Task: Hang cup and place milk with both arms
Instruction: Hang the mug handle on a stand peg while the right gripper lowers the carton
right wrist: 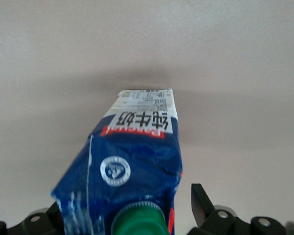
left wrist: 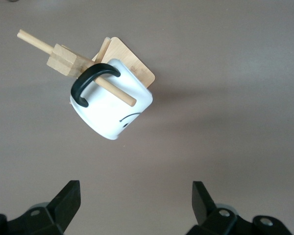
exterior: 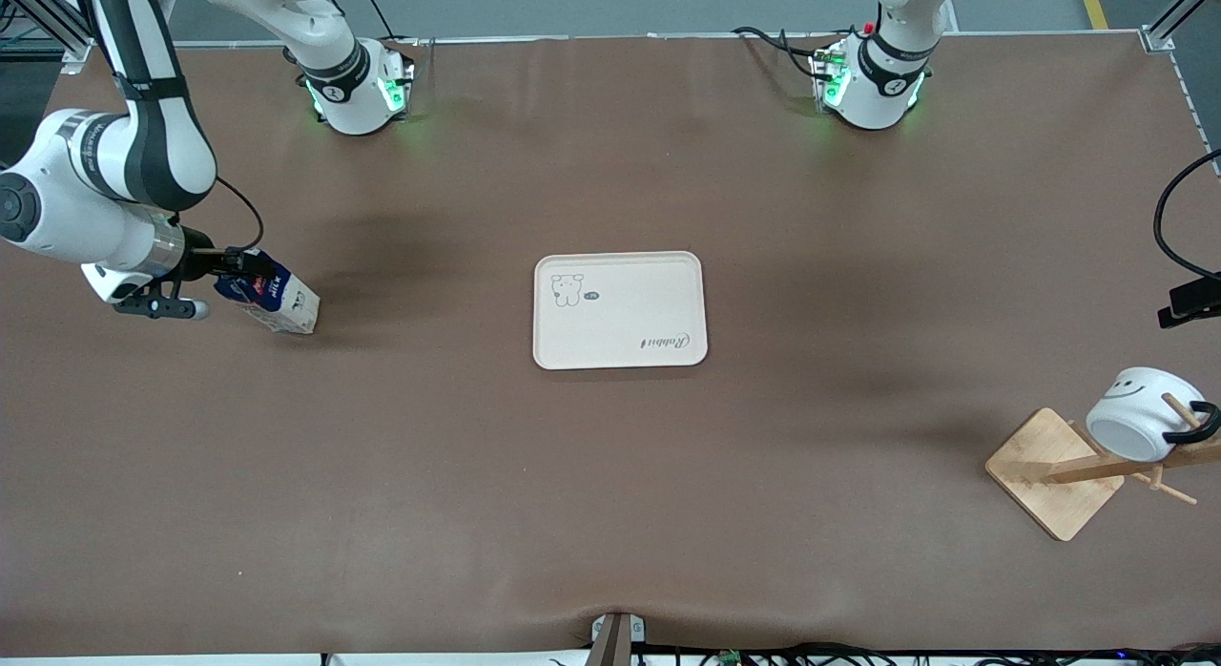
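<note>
1. Milk carton (exterior: 270, 303) stands upright at the right arm's end of the table, its blue gabled top at the right gripper (exterior: 232, 262) and its cream base on the brown table (exterior: 610, 475).
2. The right arm's white forearm lies nearly level, reaching in from the table's edge with its wrist turned sideways, and the black fingers (right wrist: 202, 204) are wide open at the carton's upper part.
3. In the right wrist view the carton (right wrist: 134, 161) points away from the camera, with the green cap (right wrist: 138, 221) closest and the red label strip past it.
4. The white smiley mug (exterior: 1137, 413) hangs by its black loop handle (exterior: 1197, 427) on a peg of the wooden mug rack (exterior: 1068, 470), at the left arm's end of the table and nearer to the front camera than the tray.
5. The left gripper (left wrist: 134, 205) hovers over the mug (left wrist: 110, 105), with its fingers (left wrist: 66, 200) spread wide apart and nothing between them.
6. In the front view only a dark part of the left arm shows at the frame's edge, above the rack.
7. A cream tray (exterior: 619, 309) with a bear drawing lies at the table's middle, well apart from both carton and rack.
</note>
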`<state>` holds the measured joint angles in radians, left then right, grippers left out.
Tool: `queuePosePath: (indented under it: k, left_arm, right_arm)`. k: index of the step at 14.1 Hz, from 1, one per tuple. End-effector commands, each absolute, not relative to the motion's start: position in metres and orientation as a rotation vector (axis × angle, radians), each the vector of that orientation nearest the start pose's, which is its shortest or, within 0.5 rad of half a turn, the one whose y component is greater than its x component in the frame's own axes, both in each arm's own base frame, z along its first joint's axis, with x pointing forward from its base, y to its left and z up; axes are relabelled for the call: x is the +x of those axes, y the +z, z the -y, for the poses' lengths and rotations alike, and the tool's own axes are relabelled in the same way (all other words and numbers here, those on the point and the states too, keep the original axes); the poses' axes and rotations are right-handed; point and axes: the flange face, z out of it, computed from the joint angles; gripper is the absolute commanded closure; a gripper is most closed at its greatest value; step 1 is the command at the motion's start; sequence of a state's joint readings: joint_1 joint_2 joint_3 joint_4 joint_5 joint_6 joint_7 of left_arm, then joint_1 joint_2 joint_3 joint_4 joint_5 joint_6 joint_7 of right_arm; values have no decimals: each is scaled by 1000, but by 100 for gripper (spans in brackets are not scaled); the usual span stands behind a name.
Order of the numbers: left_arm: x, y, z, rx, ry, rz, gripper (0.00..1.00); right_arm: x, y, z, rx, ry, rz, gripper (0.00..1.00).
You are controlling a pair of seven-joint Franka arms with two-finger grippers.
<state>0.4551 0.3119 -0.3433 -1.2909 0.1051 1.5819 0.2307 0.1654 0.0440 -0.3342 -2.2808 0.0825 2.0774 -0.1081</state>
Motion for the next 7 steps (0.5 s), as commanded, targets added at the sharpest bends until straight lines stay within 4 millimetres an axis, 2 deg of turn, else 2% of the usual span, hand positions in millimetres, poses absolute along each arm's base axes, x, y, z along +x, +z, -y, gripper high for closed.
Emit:
queuePosePath:
  k: [1,3,4,6,7]
  left_arm:
    - [625,581,-101,-3113,102,-204,0]
    - [628,581,-93,-3097,98,-222,0]
    - [632,580,-79,-3076,83,-249,0]
    - [633,582,-77,-3042,67,-219,0]
    - [634,586,-73,-3031,46,-221,0]
  right_arm:
    - [491,332,78,-3036,378,-170,0]
    - [497,343,75,-3032,394,-167,0]
    - [503,354,74,-3030,398,-163,0]
    - [521,370,70,-3038,376,-141,0]
    - [533,388,66,-3047,335,-130,0]
